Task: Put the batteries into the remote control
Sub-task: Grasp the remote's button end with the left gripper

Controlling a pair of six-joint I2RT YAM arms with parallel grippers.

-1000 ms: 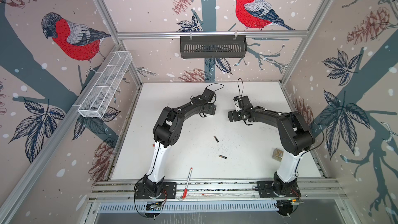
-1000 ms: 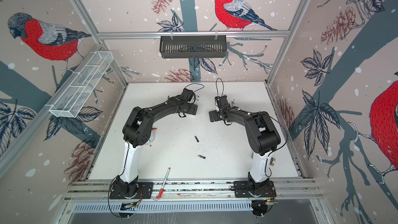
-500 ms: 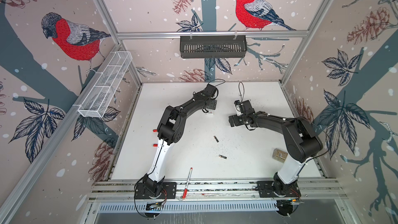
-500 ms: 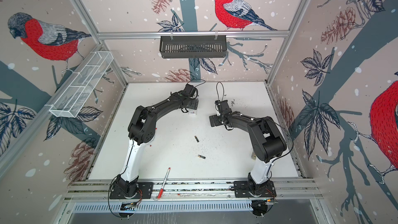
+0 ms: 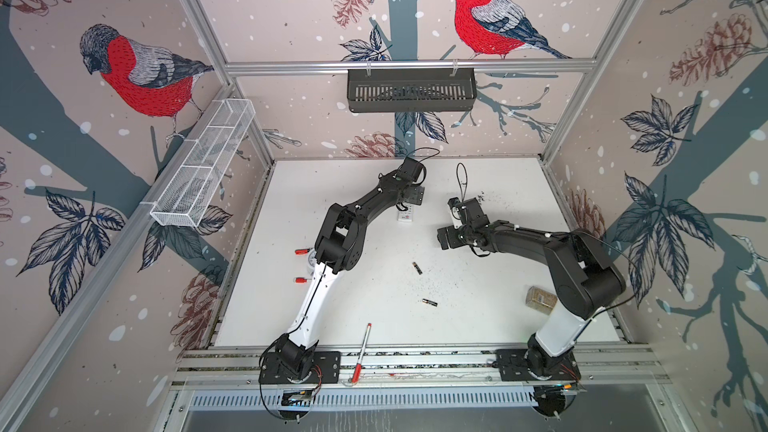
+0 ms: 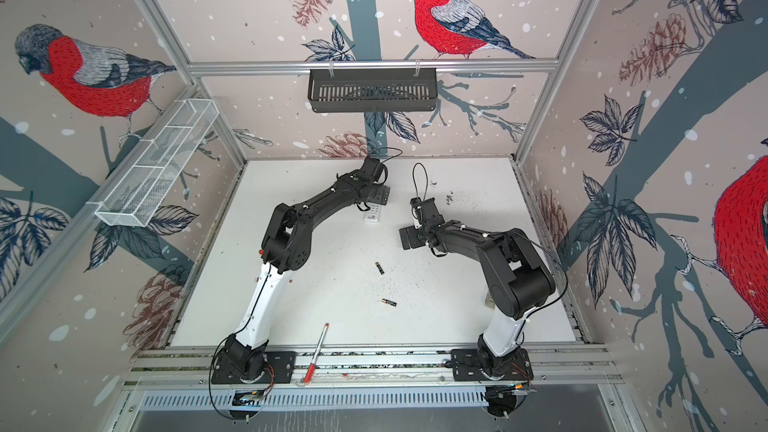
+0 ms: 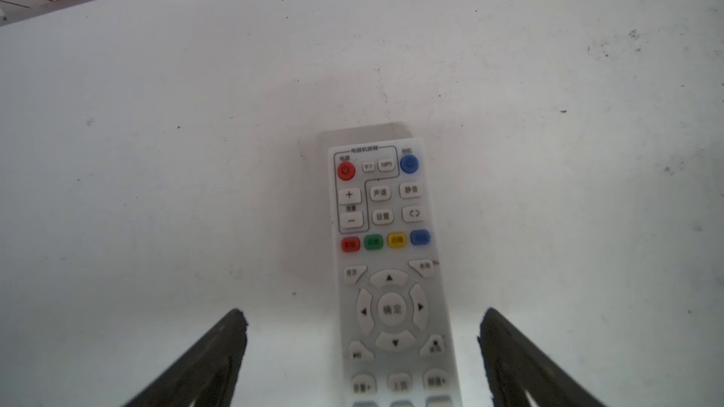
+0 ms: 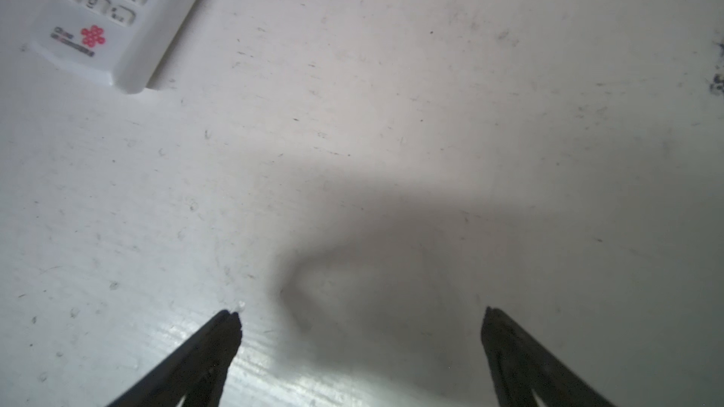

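The left hand (image 7: 362, 317), released and empty, straddles the long white plastic remote control (image 7: 386, 268), lying buttons-up, probably to flip it; the right hand (image 8: 360, 313) is released too.

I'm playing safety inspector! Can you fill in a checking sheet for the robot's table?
Surface: white table, dark specks scattered.
Job's things: remote control face up; two batteries loose mid-table.
Clutter: pen across the front rail; tan block beside the right arm.
Fingers: left fingers open either side of the remote control, not touching; right fingers open, empty.
Cables: black cable loops at both wrists.
Surroundings: bird wallpaper; black basket and white wire basket on the walls.
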